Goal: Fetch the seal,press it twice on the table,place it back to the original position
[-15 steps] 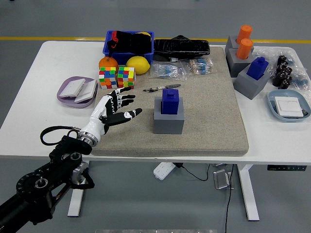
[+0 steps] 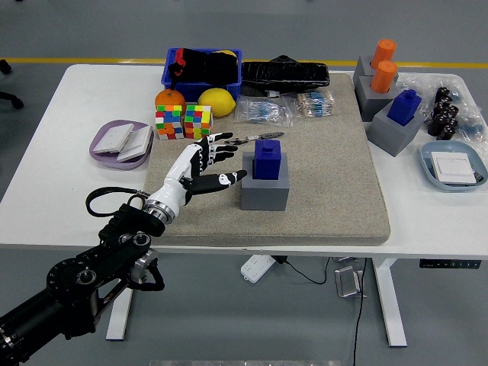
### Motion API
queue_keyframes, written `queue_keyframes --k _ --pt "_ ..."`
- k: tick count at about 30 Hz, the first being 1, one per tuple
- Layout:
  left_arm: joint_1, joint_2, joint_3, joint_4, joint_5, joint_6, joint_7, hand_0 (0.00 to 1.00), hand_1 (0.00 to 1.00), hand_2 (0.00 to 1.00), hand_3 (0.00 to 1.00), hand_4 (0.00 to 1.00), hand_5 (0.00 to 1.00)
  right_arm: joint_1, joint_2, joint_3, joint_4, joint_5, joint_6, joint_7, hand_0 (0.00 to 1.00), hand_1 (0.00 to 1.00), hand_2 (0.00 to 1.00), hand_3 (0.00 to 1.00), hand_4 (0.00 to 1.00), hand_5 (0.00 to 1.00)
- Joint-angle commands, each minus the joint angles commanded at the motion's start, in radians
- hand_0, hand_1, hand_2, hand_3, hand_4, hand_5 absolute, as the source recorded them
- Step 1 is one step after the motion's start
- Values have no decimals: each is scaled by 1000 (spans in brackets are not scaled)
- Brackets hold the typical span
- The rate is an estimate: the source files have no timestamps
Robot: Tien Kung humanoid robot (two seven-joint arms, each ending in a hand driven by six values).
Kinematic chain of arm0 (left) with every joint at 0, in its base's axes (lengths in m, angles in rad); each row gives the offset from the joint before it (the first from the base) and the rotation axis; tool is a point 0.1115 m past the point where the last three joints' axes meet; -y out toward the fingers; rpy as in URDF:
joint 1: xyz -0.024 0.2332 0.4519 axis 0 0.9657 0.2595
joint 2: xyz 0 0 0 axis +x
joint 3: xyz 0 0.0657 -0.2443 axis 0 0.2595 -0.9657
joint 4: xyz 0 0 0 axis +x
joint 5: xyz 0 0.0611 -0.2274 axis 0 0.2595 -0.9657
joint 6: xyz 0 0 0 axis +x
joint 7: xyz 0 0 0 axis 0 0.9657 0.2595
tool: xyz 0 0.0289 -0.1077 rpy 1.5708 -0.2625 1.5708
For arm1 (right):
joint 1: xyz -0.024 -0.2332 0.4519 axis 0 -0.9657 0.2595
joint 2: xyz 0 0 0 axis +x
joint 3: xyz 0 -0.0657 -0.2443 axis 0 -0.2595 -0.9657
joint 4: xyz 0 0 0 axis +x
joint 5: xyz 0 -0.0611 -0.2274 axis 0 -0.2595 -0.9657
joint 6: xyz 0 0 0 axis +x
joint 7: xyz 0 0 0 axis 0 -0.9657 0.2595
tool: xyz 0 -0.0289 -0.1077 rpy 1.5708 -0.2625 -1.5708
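Observation:
The seal (image 2: 268, 159) is a blue block with a small knob on top, standing in a grey square holder (image 2: 264, 187) on the beige mat (image 2: 328, 175). My left hand (image 2: 210, 164) reaches in from the lower left, white and black fingers spread and empty, fingertips just left of the seal and the thumb tip close to the holder's left side. The right arm is out of the picture.
Two colourful cubes (image 2: 183, 121), an orange (image 2: 168, 98) and a lemon (image 2: 216, 101) lie behind the hand, with a purple tray (image 2: 120, 142) to its left. More grey holders with a blue seal (image 2: 402, 108) and orange pegs (image 2: 383, 65) stand at the right, near a blue dish (image 2: 454, 168).
My left hand has moved right and forward over the mat, from well left of the holder to right beside the seal. Its fingers stay spread.

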Motion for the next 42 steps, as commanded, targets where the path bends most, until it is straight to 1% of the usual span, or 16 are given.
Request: queue_keyframes --k 9,17,18,21,26,32,41,42 --pt "-40 -24 57 36 -23 14 -18 811 767 720 811 934 2 1 1 -10 0 15 0 2 884 749 732 745 830 521" --pt "-99 -51 99 67 -34 25 -23 805 764 718 807 918 2 2 5 -18 0 21 0 -1 884 749 732 744 830 520" --pt "-105 -55 103 72 -35 26 -24 803 762 717 804 893 2 2 5 -19 0 22 0 -1 884 749 732 744 830 521" --pt "-116 -63 116 85 -37 29 -25 803 762 717 804 893 2 3 6 -21 0 25 0 -2 884 749 732 744 830 521" --pt "-128 -71 135 106 -42 31 -23 803 761 717 803 876 2 4 3 -22 0 27 -1 -2 884 749 732 745 830 520" --pt "-133 -71 122 120 -41 32 -24 802 763 718 799 863 2 2 3 -22 0 26 -1 -3 884 749 732 745 829 521" --pt "-138 -78 124 139 -39 33 -24 801 763 719 801 859 2 6 5 -27 0 32 -1 -1 884 748 732 745 829 520" --pt "-139 -79 125 142 -38 32 -22 802 764 720 798 843 2 6 5 -28 0 33 -1 -1 884 749 732 744 829 519"
